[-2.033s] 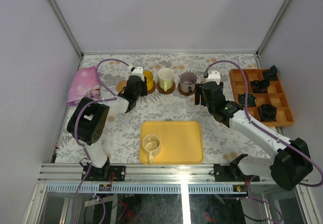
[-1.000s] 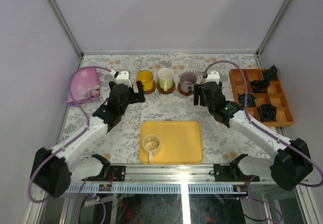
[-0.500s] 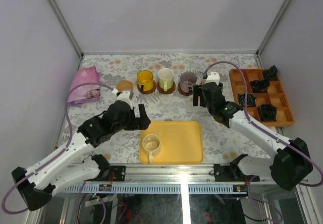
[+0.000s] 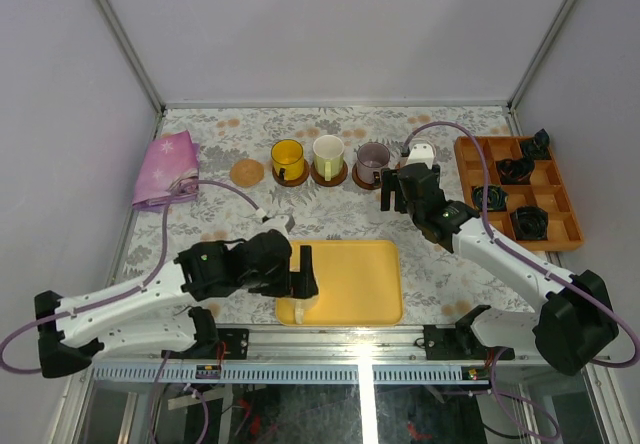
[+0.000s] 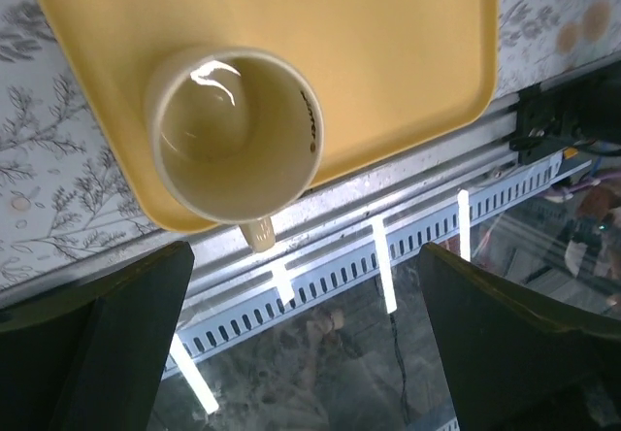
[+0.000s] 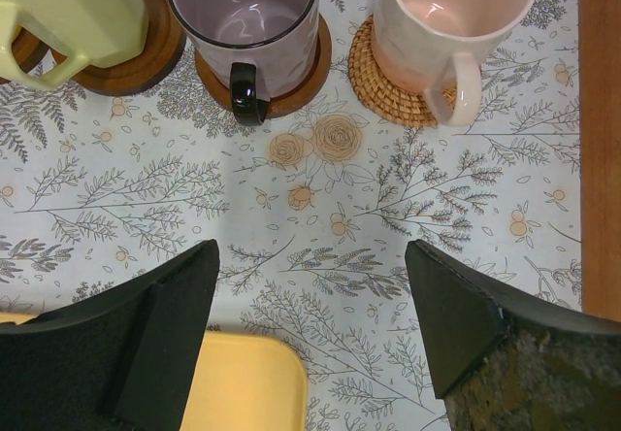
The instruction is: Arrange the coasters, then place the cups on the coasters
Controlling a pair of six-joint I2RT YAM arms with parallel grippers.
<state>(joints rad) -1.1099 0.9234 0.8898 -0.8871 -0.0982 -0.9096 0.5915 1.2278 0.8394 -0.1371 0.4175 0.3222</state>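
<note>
**Last cup on the tray; left arm lined up for the pick**

Observed: the left gripper (image 4: pixel 295 269) hangs over the near-left corner of the yellow tray (image 4: pixel 360 274), jaws spread wide and holding nothing. The remaining cream cup (image 5: pixel 233 135) stands upright in that corner. Its handle points to the near edge and overhangs the tray's rim. In the wrist view the cup lies ahead of the fingers, not yet between them.

The right gripper (image 6: pixel 310 256) is also open and empty, poised just near of the pink cup (image 6: pixel 451 9), which sits on its woven tan coaster (image 6: pixel 388 72). The yellow cup (image 4: pixel 287 157), the other cream cup (image 4: pixel 328 152) and the grey-purple cup (image 6: pixel 243 9) each stand on a dark coaster in the far row. One tan coaster (image 4: pixel 246 171) lies bare at the left end of that row.

Assessment: four of five cups are placed, and the step in hand is the final pick.

Recommendation: bring the jaws over the cup so that one finger passes inside the rim or both straddle the body. Keep off the handle side. Lift straight up to clear the tray lip. Set the cup centred on the bare coaster without brushing the yellow cup beside it.
</note>
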